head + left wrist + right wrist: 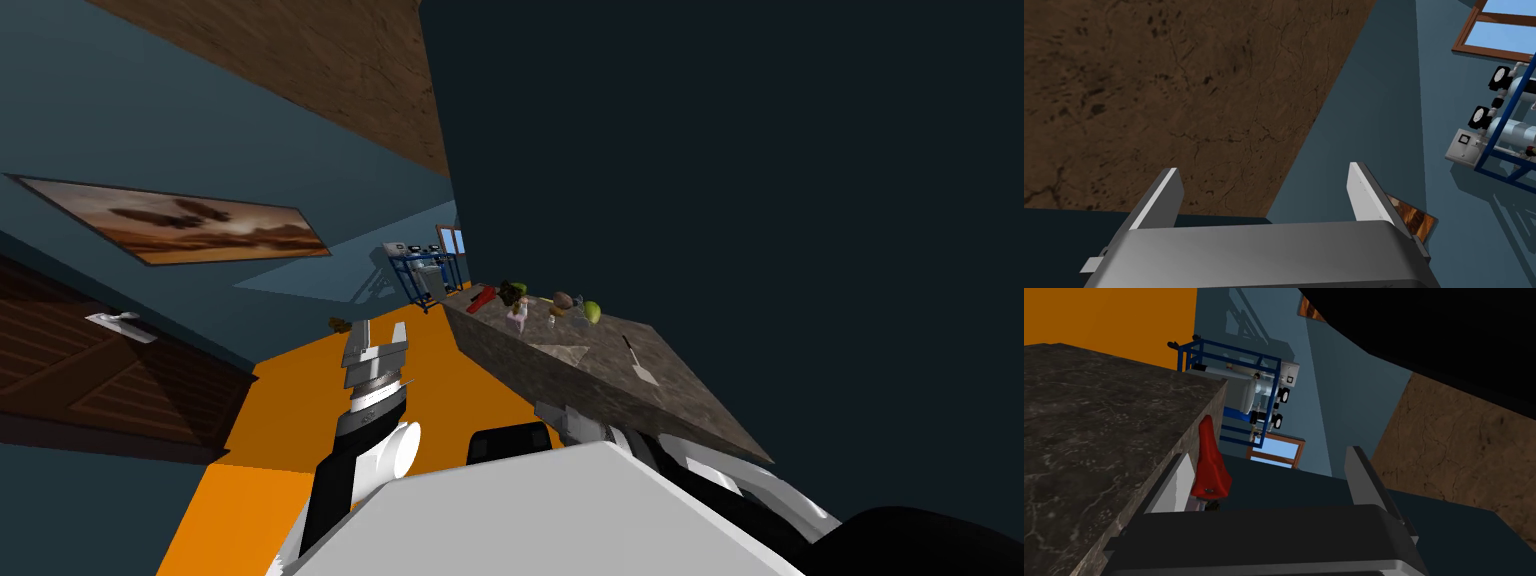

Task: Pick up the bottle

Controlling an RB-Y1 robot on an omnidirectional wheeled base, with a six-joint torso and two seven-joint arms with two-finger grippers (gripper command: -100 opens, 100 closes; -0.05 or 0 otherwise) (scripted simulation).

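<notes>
Left claw (380, 338) hangs over the orange floor (300, 400) in the head view. Far along the grey tabletop (600, 385) sits a small pale thing, maybe the bottle (517, 318). In its wrist view the left claw is wide apart, empty. In the right wrist view the right claw (1267, 458) is apart too, beside the tabletop, a red thing (1210, 460) ahead. I think it is reaching time: move closer first.

Counter (605, 340) of matt veined stone, smooth plain orange floor (310, 400), panelled wooden door (100, 370).
</notes>
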